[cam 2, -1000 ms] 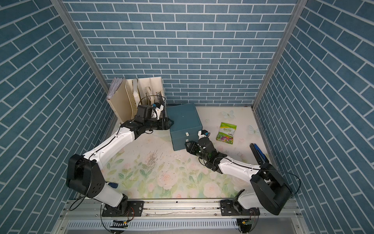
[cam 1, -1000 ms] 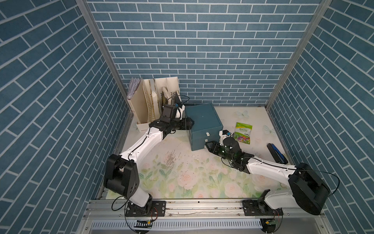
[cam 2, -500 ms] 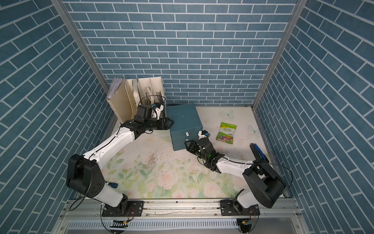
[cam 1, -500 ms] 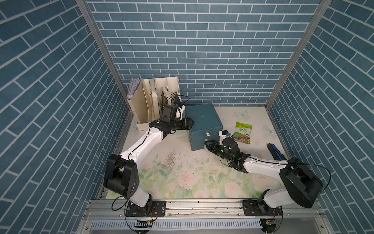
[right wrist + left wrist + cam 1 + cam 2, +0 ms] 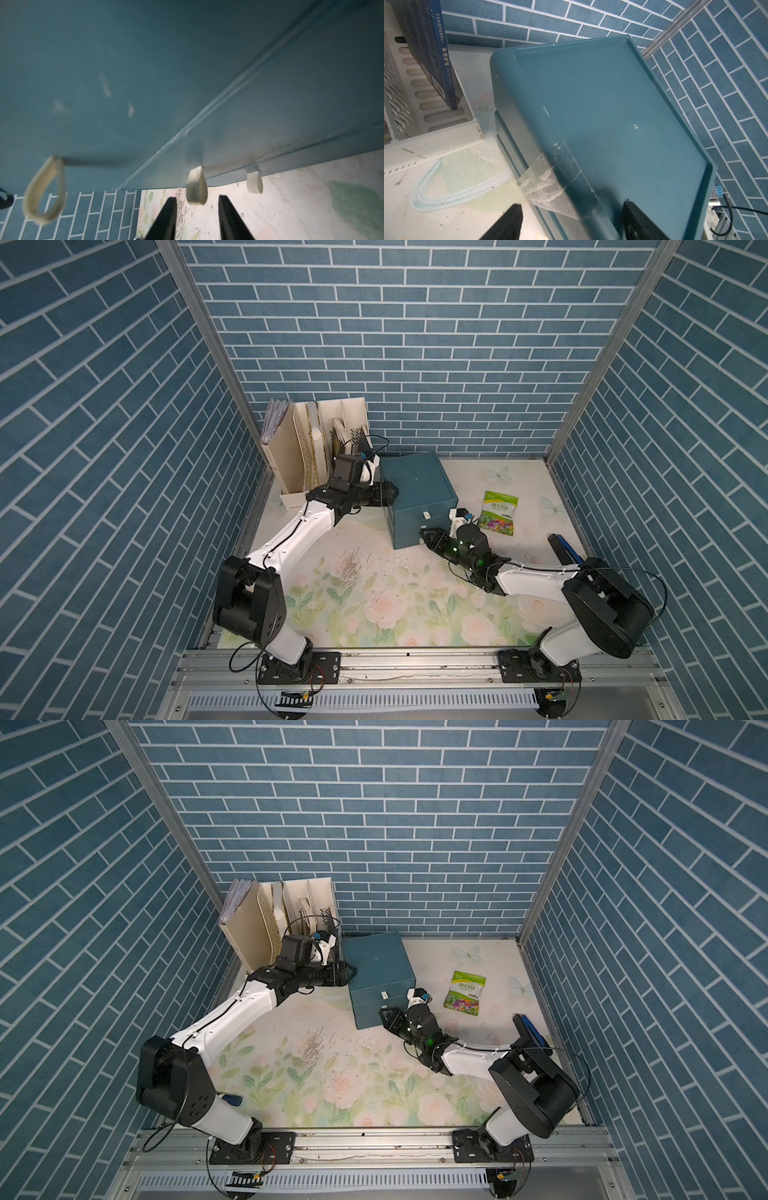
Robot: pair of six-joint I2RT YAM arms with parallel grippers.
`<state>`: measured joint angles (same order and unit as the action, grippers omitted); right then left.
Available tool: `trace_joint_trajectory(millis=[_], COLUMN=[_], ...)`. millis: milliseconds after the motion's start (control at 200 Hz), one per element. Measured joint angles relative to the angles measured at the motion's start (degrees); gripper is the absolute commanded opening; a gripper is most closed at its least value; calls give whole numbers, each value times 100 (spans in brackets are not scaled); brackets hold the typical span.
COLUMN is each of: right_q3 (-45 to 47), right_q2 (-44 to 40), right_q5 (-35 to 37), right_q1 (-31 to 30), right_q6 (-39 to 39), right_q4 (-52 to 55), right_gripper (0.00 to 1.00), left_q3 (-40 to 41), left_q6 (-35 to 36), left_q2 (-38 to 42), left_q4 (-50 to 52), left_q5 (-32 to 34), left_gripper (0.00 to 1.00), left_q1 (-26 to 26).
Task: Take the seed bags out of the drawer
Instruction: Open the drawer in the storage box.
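So, drawer-opening step, judged from how things sit: all three drawers of the teal cabinet [image 5: 417, 483] are pushed in flush at the middle of both top views, so any bags inside can't be seen. One green-white seed bag [image 5: 498, 512] is already out, lying flat on the floral mat [image 5: 374, 593] a little to the right of the cabinet; the other packets aren't visible. The left gripper [image 5: 392, 492] is set on the cabinet's upper left edge. In the left wrist view one finger [image 5: 637, 220] is seen on the top panel and one down beside the side wall, so it's read as clamped there to brace the box. The right gripper [image 5: 197, 197] is spread, low at the front face, with a white pull tab [image 5: 196, 187] caught between the fingers but not touched by either. That's the middle of three tabs in the right wrist view, and the tab [image 5: 254, 182] of the lowest drawer [image 5: 332, 148] is off to the right of the frame, next to the mat. If the lowest drawer is wanted, the jaws should be shifted over before closing. Either way the loop looks floppy, so it should be pinched near its root and pulled straight out, with the cabinet held down so it isn't dragged along the mat.
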<state>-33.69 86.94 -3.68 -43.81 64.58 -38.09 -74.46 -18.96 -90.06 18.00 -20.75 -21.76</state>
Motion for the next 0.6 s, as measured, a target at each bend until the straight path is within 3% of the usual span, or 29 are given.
trace_joint_trajectory(millis=[215,535,600], right_q3=[0,0,0], right_q2=[131,168,168], right_q5=[-2,20,31], right_q1=[15,15,15], right_q6=[15,20,15], right_q4=[-160,-192,-188], right_gripper=[31,17,10], left_q3=[0,-13,-17], left_q6=[4,15,17], left_q2=[-2,-22,-28], left_q4=[0,2,4], left_q5=[-15,-57,-74], left_gripper=[79,79,79], left_q1=[9,17,22])
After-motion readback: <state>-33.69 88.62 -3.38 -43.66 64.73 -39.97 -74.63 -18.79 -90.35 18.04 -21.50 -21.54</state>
